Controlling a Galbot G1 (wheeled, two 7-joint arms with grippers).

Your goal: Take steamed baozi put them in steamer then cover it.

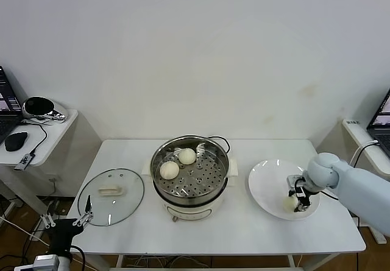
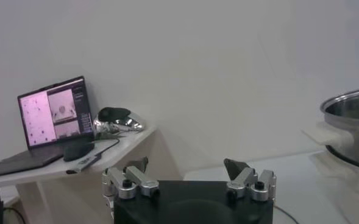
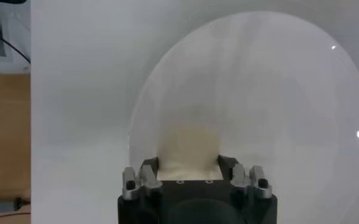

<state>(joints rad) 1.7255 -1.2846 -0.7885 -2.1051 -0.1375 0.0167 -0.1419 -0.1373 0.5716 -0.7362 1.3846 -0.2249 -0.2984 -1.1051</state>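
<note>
The shiny steel steamer (image 1: 219, 155) stands mid-table with two cream-white baozi (image 1: 187, 156) (image 1: 169, 170) on its perforated tray. A third baozi (image 1: 290, 203) lies on the white plate (image 1: 268, 183) at the right. My right gripper (image 1: 298, 201) is down on the plate and closing around this baozi (image 3: 188, 149), its fingers not yet gripping it. The glass cover (image 1: 111, 196) with its cream handle lies flat on the table left of the steamer. My left gripper (image 1: 87, 213) hangs open off the table's front left corner; its wrist view shows the open fingertips (image 2: 188, 167) and the steamer's rim (image 2: 350, 103).
A black cord runs behind the steamer. A side table (image 1: 42, 134) at the left holds a laptop (image 2: 51, 115), a mouse and a headset. Another laptop edge (image 1: 381, 125) shows at the far right. The white wall rises behind the table.
</note>
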